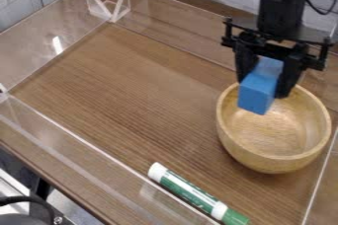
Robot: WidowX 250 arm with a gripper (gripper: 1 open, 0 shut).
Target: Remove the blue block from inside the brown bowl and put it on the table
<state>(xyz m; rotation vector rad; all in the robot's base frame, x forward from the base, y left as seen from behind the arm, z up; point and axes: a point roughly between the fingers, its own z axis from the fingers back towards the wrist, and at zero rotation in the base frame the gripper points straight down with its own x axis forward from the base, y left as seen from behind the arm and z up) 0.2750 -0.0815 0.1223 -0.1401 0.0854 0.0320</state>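
Observation:
The blue block (pixel 260 91) hangs in the air between the black fingers of my gripper (pixel 271 74), which is shut on it and points straight down. It is lifted over the left rim of the brown bowl (pixel 276 128), clear of the bowl's floor. The bowl sits at the right side of the wood-grain table (pixel 132 91) and has nothing else inside it.
A white-and-green marker (pixel 195 193) lies near the front edge of the table. Clear acrylic walls (pixel 66 32) run along the table's edges, with a folded clear piece (pixel 106 4) at the back left corner.

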